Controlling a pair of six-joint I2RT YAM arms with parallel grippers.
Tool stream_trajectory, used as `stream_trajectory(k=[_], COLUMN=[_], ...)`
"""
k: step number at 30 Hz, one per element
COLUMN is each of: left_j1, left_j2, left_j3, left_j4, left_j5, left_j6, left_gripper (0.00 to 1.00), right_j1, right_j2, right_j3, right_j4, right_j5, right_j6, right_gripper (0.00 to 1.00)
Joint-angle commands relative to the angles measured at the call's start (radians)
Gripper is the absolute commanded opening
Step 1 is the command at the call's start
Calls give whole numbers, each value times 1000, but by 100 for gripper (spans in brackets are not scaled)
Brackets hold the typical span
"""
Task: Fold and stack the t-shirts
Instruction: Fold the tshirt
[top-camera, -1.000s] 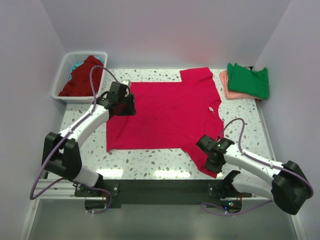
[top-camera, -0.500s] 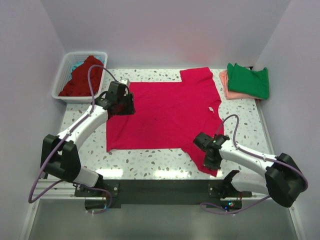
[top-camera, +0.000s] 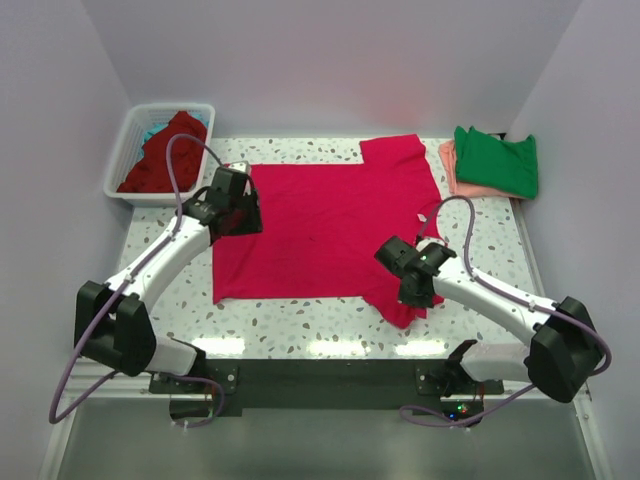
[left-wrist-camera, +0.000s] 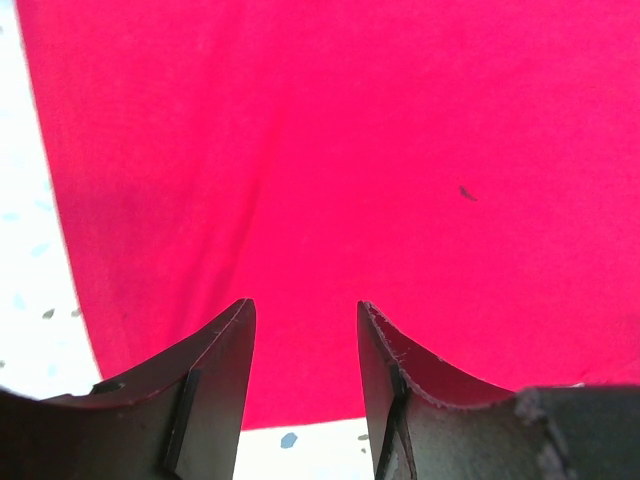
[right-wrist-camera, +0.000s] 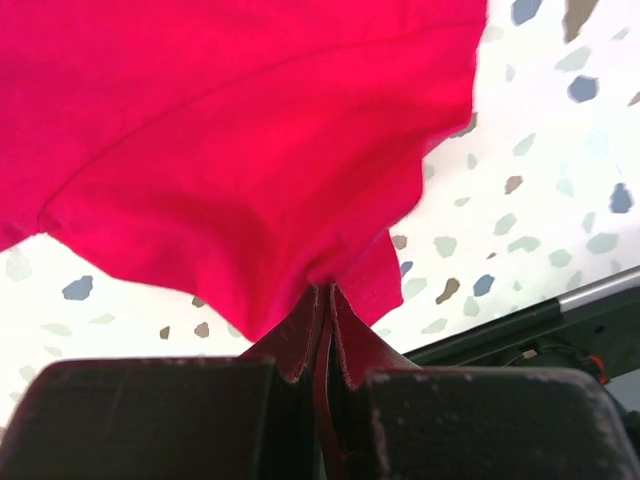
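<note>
We are noting right gripper (right-wrist-camera: 322, 292) pinching crimson t-shirt (top-camera: 330, 225) at its near sleeve; left gripper (left-wrist-camera: 303, 318) hovering, fingers spread, over the shirt by its near hem corner.

Pale lilac walls (top-camera: 330, 60) enclose a white speckled table (top-camera: 300, 320) (terrazzo-like flecks) under soft, even light.

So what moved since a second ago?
The right fingers, shut on the pink shirt's near sleeve, pulled it away from the table edge, toward the shirt's middle. The open left fingers slid slightly left. The basket, dark red shirt and green shirt stayed put.
</note>
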Motion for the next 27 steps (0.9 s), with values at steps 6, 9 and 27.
stream_trajectory(k=[6,9,27], left_j1=[10,8,25], left_j2=[-129,-159,-169], left_j3=[-22,-37,-224], left_j4=[-252,-343,-467], left_j5=[-41,-47,-143], left_j6=[-34,-60,-403], left_gripper=[50,50,23], right_j1=[-21,-66,-225], right_j2=[85,120,181], right_j3=[145,164,233], right_j4=[-24,19,116], right_j5=[149,134,36], right_j6=[-96,-148,-321], right_gripper=[0,0,0])
